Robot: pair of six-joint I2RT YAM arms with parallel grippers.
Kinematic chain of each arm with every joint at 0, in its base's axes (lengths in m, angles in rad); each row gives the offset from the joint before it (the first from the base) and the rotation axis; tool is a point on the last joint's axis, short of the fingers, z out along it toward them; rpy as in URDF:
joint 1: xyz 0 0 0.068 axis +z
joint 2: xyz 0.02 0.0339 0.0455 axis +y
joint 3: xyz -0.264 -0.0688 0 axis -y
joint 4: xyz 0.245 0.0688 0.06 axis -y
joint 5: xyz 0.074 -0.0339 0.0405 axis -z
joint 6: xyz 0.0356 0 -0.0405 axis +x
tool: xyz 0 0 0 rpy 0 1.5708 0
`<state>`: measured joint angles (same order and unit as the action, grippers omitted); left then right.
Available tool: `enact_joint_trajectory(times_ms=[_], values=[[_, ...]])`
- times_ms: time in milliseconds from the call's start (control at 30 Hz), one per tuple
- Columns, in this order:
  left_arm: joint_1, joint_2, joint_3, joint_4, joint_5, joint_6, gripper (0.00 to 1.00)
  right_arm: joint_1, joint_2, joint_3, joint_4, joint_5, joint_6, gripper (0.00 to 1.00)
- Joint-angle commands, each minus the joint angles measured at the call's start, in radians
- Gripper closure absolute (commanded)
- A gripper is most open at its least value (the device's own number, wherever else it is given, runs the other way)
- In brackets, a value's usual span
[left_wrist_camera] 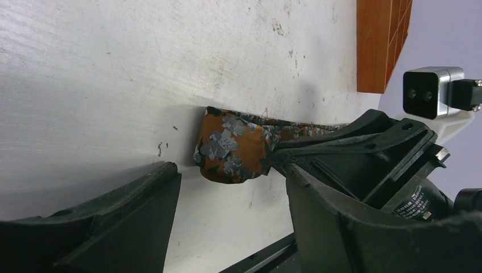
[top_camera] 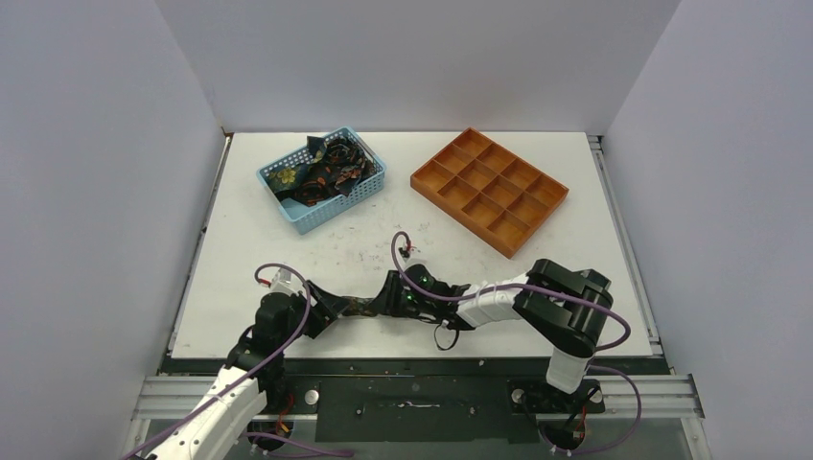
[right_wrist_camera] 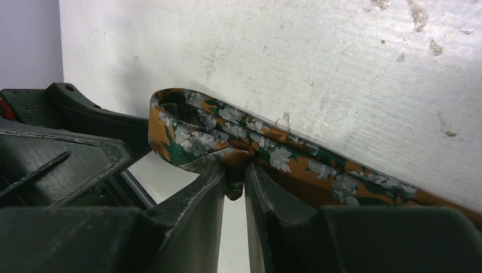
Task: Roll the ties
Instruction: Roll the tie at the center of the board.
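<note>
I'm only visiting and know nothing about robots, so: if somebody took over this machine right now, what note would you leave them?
Left gripper: open, its jaws either side of the folded end of a long orange floral fabric necktie lying on the white table.
Right gripper: shut on that necktie, pinching a fold.
More dark patterned ties are heaped in the light-blue mesh basket, beside the orange compartment tray.
Done: first fold begun; no finished roll visible. Left: roll this one, then the rest.
</note>
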<state>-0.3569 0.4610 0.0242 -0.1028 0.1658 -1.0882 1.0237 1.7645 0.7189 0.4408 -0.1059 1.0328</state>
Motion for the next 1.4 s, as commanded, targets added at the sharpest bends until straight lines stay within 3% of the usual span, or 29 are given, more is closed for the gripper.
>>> enact_joint_trajectory(times_ms=[0,400,967,1367], values=[[0.008,0.001,-0.007,0.063,0.014,0.004,0.34,0.009,0.003,0.049,0.050,-0.018,-0.051,0.82],[0.015,0.013,-0.003,0.064,0.012,0.012,0.34,0.007,0.012,0.128,-0.040,-0.078,-0.204,0.94],[0.024,0.032,-0.002,0.081,-0.010,0.040,0.36,-0.034,0.102,0.060,0.020,-0.102,-0.217,0.95],[0.035,0.087,-0.011,0.138,-0.009,0.049,0.38,-0.022,0.034,0.082,-0.026,-0.075,-0.319,0.95]])
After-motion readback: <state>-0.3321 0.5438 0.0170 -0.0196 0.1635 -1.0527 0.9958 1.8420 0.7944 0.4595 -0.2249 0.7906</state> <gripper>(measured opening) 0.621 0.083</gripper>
